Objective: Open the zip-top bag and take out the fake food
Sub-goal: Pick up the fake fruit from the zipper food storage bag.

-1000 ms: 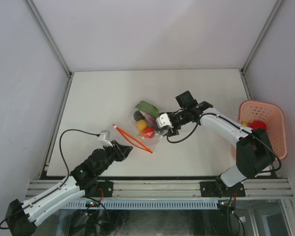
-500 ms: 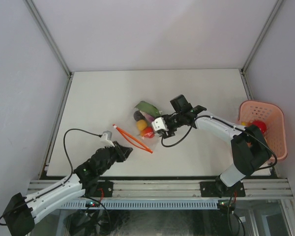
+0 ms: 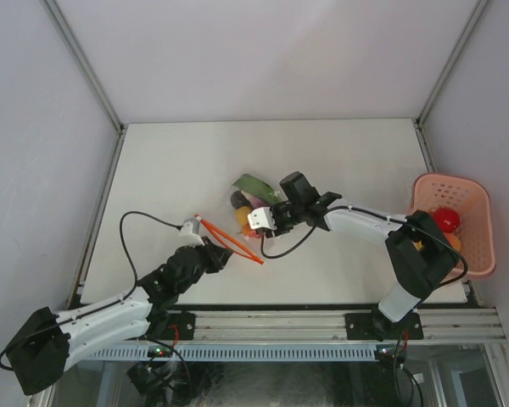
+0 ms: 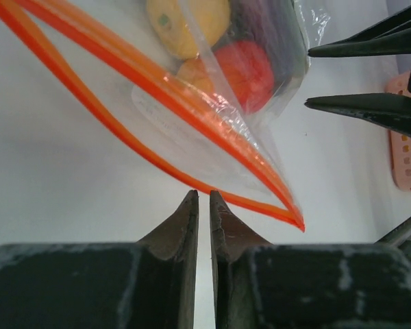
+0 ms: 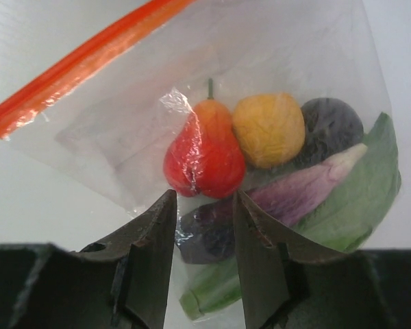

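bag (image 3: 237,227) is lying on the bench (image 3: 170,170), zip strip (image 4: 123,133) standing parted, food (image 5: 260,133) bunching at its closed end. left hand (image 4: 203,195), nearly closed, is nosing the lower zip lip; grip unconfirmed. right hand (image 5: 204,199), spread apart, is hovering above the bag, probably to anchor it.

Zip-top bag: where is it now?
Top view: the zip-top bag lies mid-table, its orange zip edge at the left claw's tips, its food-filled end at the right claw.
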You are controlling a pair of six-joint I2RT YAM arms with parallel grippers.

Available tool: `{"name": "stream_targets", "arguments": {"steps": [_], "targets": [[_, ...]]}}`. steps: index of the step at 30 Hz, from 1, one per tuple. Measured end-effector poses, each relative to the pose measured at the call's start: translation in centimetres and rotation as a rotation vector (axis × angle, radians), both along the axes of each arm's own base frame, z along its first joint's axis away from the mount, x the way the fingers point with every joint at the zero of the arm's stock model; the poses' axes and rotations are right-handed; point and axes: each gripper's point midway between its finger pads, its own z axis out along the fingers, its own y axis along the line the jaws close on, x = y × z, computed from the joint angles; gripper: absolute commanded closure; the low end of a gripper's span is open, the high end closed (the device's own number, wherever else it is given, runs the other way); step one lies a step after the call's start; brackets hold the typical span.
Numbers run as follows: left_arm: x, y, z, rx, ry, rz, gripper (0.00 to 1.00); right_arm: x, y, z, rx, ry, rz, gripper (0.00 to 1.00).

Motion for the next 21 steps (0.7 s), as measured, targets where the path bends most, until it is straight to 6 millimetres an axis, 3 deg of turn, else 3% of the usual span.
{"name": "stream_targets", "arguments": {"steps": [10,21], "targets": [[1.6,-1.0,1.2,-0.043,-0.01,0.033,0.84,0.8,1.1,-2.6,-0.065,-0.074,0.003,0.58],[3.2,-1.4,-0.7,-0.036,0.048,0.078,0.72,2.0,1.9,-3.8,-0.114,-0.135,0.042,0.58]]}}
